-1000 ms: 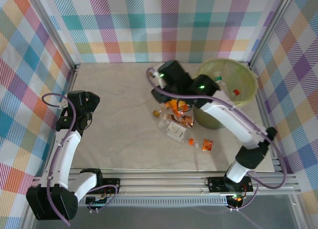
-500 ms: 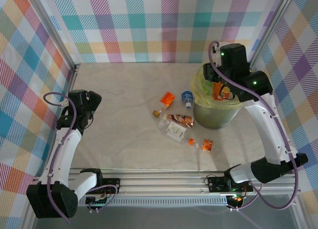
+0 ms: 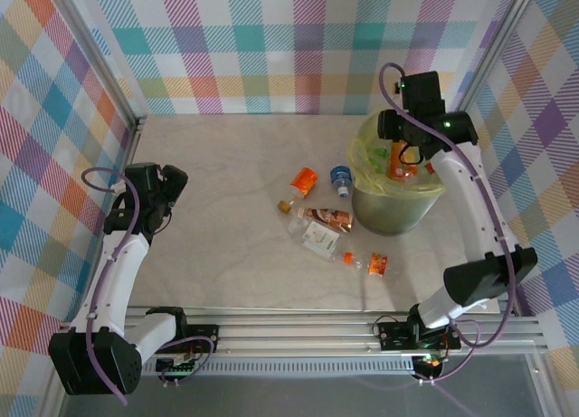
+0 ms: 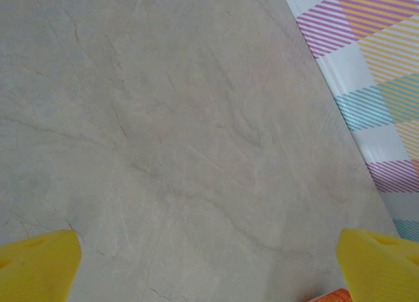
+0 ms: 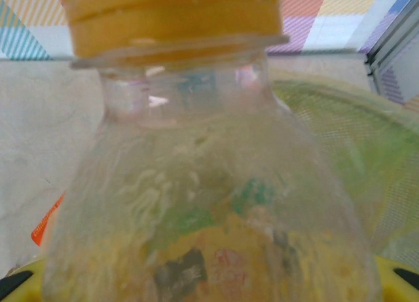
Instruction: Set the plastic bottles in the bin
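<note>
My right gripper (image 3: pixel 404 151) hangs over the bin (image 3: pixel 373 214), shut on a clear plastic bottle (image 3: pixel 396 163) with an orange cap and label. In the right wrist view that bottle (image 5: pixel 209 184) stands cap up between my yellow fingertips (image 5: pixel 400 277), with the bin's yellow-green bag (image 5: pixel 366 151) behind it. Several bottles lie on the table left of the bin: an orange one (image 3: pixel 305 180), a blue-capped one (image 3: pixel 341 179), a brown-labelled one (image 3: pixel 327 218), a clear one (image 3: pixel 317 241) and an orange-labelled one (image 3: pixel 372 263). My left gripper (image 3: pixel 168 185) stands open at the table's left side, over bare tabletop (image 4: pixel 196 138).
Checked walls and aluminium frame posts (image 3: pixel 493 55) close the table in on three sides. The bin stands in the back right corner. A small brown cap (image 3: pixel 284 204) sits on one of the bottles. An orange edge (image 4: pixel 335 295) shows by my left fingertip (image 4: pixel 380 266).
My right arm has swung from the pile of bottles to above the bin, carrying the orange-capped bottle. The left arm has stayed put.
</note>
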